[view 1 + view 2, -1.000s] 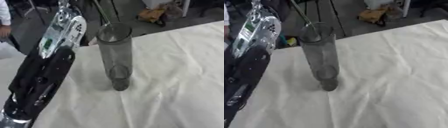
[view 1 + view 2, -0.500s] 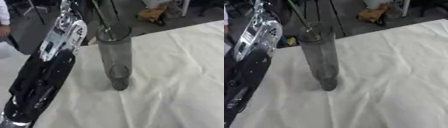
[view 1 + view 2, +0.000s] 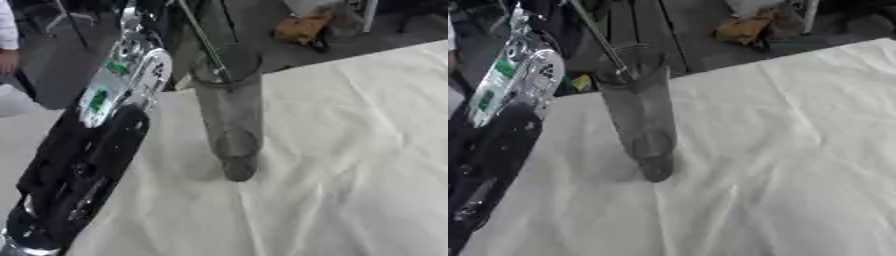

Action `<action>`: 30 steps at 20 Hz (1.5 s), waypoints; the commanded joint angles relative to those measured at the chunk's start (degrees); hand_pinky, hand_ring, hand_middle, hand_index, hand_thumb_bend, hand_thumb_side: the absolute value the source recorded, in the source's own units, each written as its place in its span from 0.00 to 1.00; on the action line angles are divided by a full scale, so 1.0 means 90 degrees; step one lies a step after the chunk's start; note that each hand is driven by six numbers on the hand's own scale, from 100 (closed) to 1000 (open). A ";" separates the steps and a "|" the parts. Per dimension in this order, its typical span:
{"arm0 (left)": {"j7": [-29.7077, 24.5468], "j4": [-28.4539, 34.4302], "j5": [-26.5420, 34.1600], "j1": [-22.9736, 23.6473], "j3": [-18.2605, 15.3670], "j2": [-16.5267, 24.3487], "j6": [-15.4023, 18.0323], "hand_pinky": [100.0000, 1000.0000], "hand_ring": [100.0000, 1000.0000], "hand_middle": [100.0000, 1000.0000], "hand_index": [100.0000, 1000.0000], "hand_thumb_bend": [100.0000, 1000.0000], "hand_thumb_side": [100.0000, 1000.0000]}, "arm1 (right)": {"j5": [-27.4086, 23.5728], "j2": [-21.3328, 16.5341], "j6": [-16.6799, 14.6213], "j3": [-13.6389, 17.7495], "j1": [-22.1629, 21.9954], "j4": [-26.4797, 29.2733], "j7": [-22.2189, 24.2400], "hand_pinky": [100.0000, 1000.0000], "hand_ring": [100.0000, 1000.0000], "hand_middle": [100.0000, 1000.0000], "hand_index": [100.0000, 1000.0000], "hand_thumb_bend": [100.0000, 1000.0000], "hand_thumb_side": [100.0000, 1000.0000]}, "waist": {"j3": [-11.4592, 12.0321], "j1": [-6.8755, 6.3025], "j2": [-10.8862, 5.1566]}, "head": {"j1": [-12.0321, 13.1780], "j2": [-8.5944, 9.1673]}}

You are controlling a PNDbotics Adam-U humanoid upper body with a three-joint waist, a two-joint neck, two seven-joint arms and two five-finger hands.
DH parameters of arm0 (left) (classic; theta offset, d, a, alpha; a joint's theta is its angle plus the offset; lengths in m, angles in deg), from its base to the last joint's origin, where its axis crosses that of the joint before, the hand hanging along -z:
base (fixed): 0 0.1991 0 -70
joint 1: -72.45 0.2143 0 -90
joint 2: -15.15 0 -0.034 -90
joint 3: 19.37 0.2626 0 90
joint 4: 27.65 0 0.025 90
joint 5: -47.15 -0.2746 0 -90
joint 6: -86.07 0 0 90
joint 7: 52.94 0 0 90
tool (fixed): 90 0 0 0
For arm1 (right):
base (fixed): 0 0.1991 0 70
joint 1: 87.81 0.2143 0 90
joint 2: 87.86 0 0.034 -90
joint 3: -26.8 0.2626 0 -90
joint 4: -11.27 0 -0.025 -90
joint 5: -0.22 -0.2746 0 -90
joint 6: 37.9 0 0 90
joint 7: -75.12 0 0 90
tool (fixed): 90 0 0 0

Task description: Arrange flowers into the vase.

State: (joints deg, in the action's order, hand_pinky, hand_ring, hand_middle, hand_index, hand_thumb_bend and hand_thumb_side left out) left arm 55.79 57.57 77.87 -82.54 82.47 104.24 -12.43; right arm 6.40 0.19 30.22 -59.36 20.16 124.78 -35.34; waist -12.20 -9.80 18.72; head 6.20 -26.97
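Glass, tall and clear, the vase [image 3: 229, 112] stands upright on the worktop [image 3: 350, 165], which is covered in a creased white cloth. It sits near the far left part of the cloth, not far from the edge. A thin green flower stem [image 3: 203, 37] slants down from the top of the picture into the vase's mouth, its lower end inside the rim; the bloom itself is out of sight above. The robot's left arm [image 3: 83, 165], black with a silver section bearing a green patch, runs from the lower left corner up along the left side, just beside the vase. Its left hand lies beyond the top edge, so I cannot tell how its fingers are set or whether they hold the stem. The right hand shows in neither view.
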 commanded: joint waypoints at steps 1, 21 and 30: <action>-0.0102 0.0020 -0.0178 -0.0095 0.0020 0.0115 0.0026 0.00 0.00 0.00 0.03 0.00 0.77 | -0.0006 -0.0060 0.0010 0.0045 0.0044 0.0120 -0.0017 0.46 0.62 0.51 0.79 0.00 0.78 | 0.0005 -0.0029 -0.0024 | -0.0014 0.0046; -0.0530 -0.0044 -0.3143 0.0068 0.0096 0.0520 -0.0143 0.00 0.00 0.00 0.08 0.00 0.65 | 0.0029 -0.0048 0.0043 0.0077 -0.0020 0.0120 -0.0081 0.46 0.62 0.51 0.79 0.00 0.78 | 0.0058 -0.0017 -0.0041 | -0.0071 -0.0009; -0.1159 0.0026 -0.4084 0.0140 0.0107 0.0690 -0.0054 0.00 0.00 0.00 0.15 0.00 0.70 | 0.0036 -0.0048 0.0072 0.0081 -0.0052 0.0120 -0.0073 0.46 0.62 0.51 0.79 0.00 0.77 | 0.0091 -0.0014 -0.0064 | -0.0091 -0.0030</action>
State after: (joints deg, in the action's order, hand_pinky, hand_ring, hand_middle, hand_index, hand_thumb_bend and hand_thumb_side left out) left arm 46.13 56.92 41.99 -80.49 83.51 108.38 -12.92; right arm 6.49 0.26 30.76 -58.98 19.33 124.78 -35.91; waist -11.45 -9.80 18.72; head 5.47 -27.17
